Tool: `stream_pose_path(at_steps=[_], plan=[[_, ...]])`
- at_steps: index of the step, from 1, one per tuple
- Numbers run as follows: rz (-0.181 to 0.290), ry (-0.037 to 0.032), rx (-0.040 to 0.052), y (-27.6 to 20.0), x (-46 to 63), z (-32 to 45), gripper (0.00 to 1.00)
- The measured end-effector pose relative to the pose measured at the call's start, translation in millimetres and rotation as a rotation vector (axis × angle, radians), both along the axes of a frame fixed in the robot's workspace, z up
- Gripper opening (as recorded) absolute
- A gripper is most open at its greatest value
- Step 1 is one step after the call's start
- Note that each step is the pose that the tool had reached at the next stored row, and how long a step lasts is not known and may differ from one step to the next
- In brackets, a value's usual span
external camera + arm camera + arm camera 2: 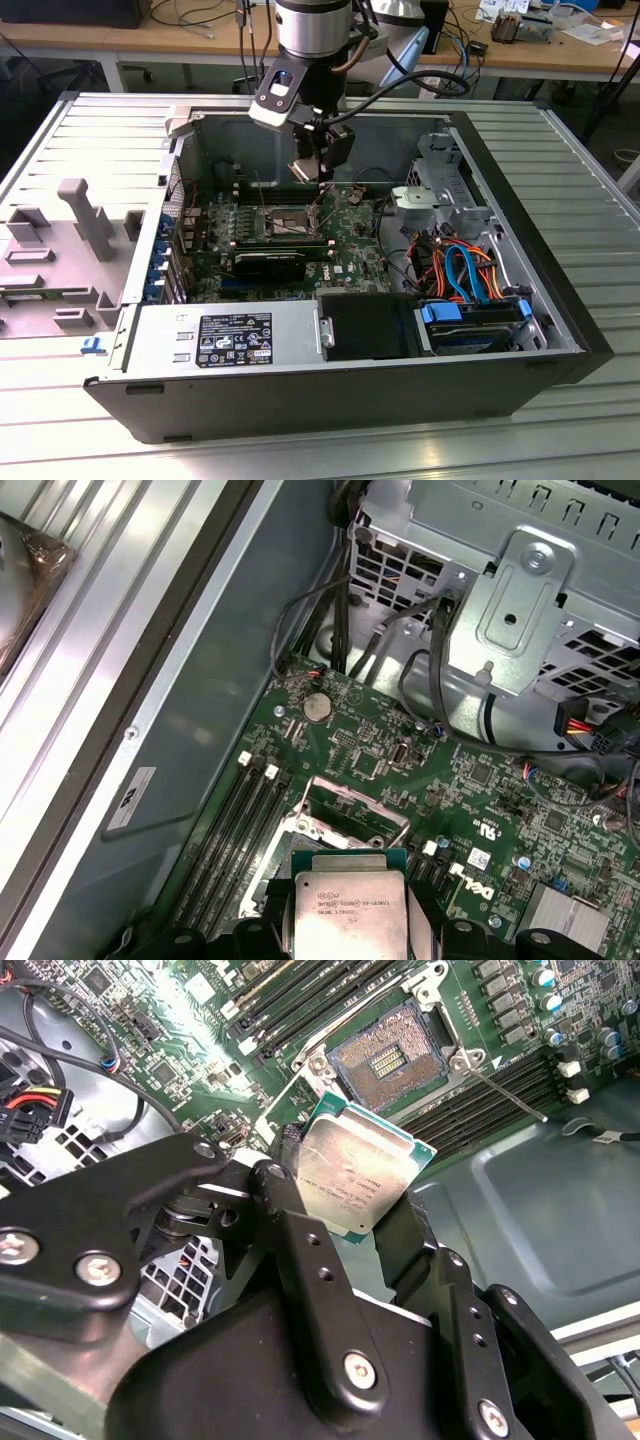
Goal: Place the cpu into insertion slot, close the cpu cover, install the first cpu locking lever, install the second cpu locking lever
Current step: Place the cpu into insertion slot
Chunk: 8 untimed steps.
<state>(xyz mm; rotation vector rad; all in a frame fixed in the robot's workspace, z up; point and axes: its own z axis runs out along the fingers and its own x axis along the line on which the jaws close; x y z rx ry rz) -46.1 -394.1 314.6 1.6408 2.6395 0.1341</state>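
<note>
Step one: cpu (360,1175) held just short of the uncovered insertion slot (385,1060).
Jaws clamp the chip's edges; seating probably demands square alignment.

Open case (300,405) flat on a ribbed metal surface (580,150). Inside, along the near wall, a grey power supply (180,335) with a label, and a black duct (365,325) just beside it. Orange and blue cables (462,268) bunched toward the exterior view's right, near a silver drive cage (440,185). Green board (500,810) with long black memory slots (235,830) and a coin battery (317,706). Grey plastic part (85,215) outside the case, on the exterior view's left.
</note>
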Motion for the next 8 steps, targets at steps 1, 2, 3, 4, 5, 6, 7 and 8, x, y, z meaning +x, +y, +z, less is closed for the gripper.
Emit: stream_pose_path(at_steps=[1,2,3,4,5,6,7,8], plan=[[-0.001,0.0,0.0,0.0,0.0,0.0,0.54],[-0.001,0.0,0.0001,0.0,0.0,0.0,0.54],[-0.002,0.0,0.0,0.0,0.0,0.0,0.54],[-0.003,0.0,0.0,0.0,0.0,0.0,0.54],[-0.004,0.0,0.0,0.0,0.0,0.0,0.54],[-0.005,0.0,-0.0001,0.0,0.0,0.0,0.54],[-0.005,0.0,0.0,0.0,0.0,0.0,0.54],[-0.006,0.0,-0.0001,0.0,0.0,0.0,0.54]])
